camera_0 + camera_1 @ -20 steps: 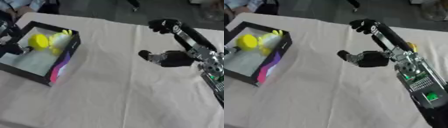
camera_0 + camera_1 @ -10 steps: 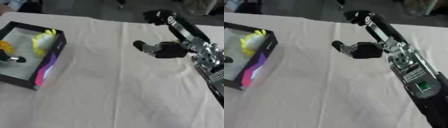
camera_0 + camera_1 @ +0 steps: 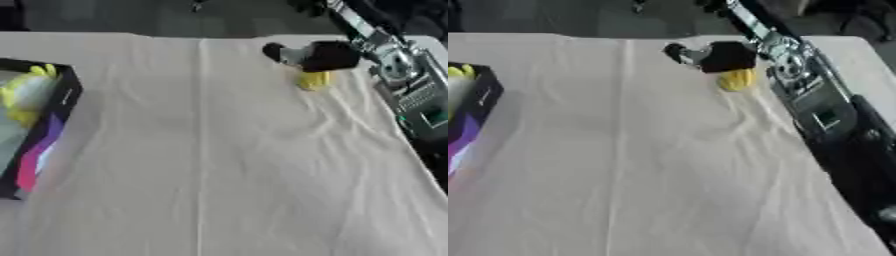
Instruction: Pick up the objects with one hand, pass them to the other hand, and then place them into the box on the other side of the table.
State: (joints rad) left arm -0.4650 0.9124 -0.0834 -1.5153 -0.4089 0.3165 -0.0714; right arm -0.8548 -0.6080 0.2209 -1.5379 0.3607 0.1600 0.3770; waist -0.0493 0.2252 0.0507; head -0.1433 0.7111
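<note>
Right robot hand (image 3: 322, 55) above yellow object (image 3: 312, 80), white tablecloth (image 3: 227, 150)

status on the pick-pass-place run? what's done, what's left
Done: yellow items already lie in the black box at the table's left edge.
In hand: nothing yet. The right hand is at the far right of the cloth, well above a small yellow object; it is not touching it.
Left: grasp it, pass it to the left hand, which is out of view, then box it.

No text, label or number can be read anywhere (the green panels (image 3: 435, 116) on the right forearm show only blurred shapes, no letters).
</note>
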